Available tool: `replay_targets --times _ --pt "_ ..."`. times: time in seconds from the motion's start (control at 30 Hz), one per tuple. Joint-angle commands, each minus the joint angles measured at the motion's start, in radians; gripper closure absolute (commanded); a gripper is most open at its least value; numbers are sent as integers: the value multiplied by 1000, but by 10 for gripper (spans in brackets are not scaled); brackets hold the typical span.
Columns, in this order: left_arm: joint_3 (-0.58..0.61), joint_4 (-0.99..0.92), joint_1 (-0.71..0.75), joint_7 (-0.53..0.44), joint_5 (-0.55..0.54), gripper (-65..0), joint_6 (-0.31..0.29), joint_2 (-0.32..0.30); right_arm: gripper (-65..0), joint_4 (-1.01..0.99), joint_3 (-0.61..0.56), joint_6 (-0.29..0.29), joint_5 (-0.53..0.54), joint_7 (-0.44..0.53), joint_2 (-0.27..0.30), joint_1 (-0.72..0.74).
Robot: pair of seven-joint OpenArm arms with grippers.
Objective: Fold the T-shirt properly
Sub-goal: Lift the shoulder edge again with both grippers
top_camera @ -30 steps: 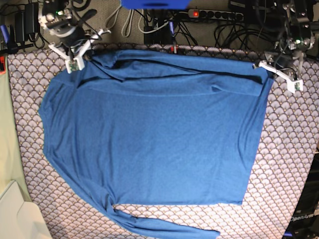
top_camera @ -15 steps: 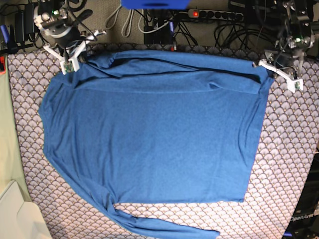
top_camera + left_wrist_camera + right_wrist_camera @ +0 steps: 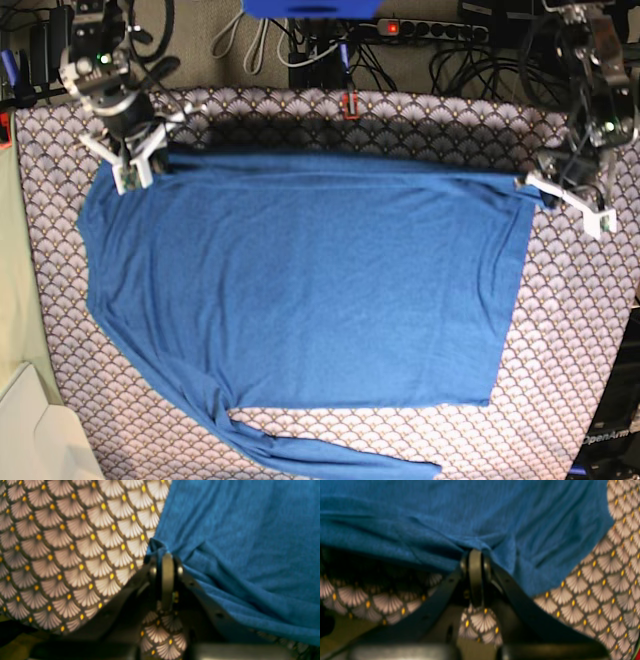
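Observation:
The blue T-shirt lies spread on the scallop-patterned cloth, its far part folded over toward the near side and stretched between the two grippers. My left gripper is shut on the shirt's corner at the base view's right; the left wrist view shows its jaws pinching blue fabric at the tip. My right gripper is shut on the shirt's corner at the left; the right wrist view shows the fabric bunched at its closed tip. One sleeve trails along the near edge.
Cables and a power strip lie behind the table's far edge. A white bin corner stands at the near left. A pale green surface borders the left side. A small red object sits at the far edge.
Both grippers have pulled the shirt's far edge toward the near side, flattening the loose fold into a straight taut line. The right gripper moved left and nearer; the left gripper moved nearer.

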Motion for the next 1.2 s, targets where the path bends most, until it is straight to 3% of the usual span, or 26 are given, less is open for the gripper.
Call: replay_targets --times 0.0,0.33,0.6,0.93,1.17 --pt "-3 13 -22 -12 0 -5 2 -15 0 16 1 0 -2 22 7 18" --pt "0 -174 -152 -6 0 -5 2 -15 0 -58 -3 2 -2 -58 9 185" --pt "2 -243 -235 -6 0 -5 2 -15 0 -199 -69 2 -2 -55 60 282" --pt "5 -363 -327 -6 0 -5 2 -11 0 -280 -88 2 -2 -56 64 369" --pt "120 -393 -359 -9 0 -5 2 -28 0 -312 -88 2 -2 -52 66 401"
